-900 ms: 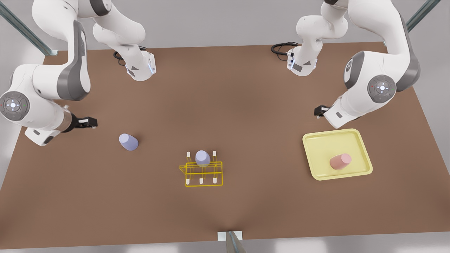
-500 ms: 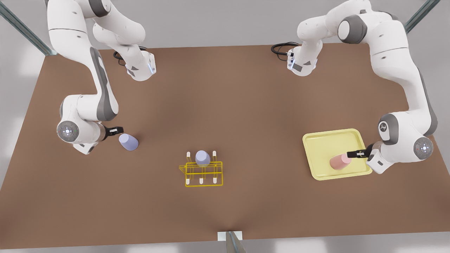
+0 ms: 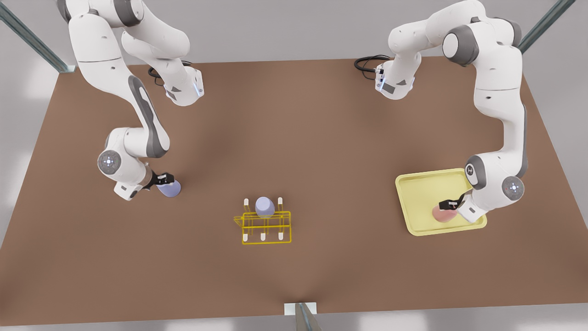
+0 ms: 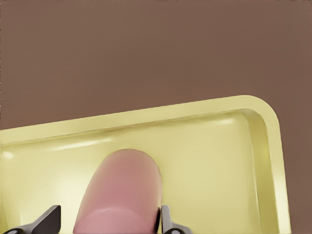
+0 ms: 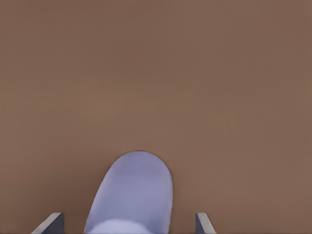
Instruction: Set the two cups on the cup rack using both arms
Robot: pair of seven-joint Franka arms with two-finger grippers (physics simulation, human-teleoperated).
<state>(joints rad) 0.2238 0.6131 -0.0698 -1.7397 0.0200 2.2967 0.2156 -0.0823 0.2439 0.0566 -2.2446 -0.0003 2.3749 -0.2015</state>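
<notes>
So the cup rack (image 3: 265, 224) sits mid-bench with one lavender cup (image 3: 264, 206) already on a peg. Off to the front view's left of it, the right gripper (image 3: 164, 179) straddles the other lavender cup (image 3: 169, 188), jaws spread wide; far right, the left gripper (image 3: 449, 204) brackets the pink cup (image 3: 443, 214) in the yellow tray (image 3: 425, 185), jaws apart. Both cups stand upright, so I'd centre each before closing.

The left gripper (image 3: 449, 205) hangs low on the front view's right, arm bent down from the elbow, its fingers (image 4: 48, 220) spread apart. The right gripper (image 3: 163, 178) sits low on the front view's left, fingers (image 5: 51, 224) spread wide, arm reaching down.
</notes>
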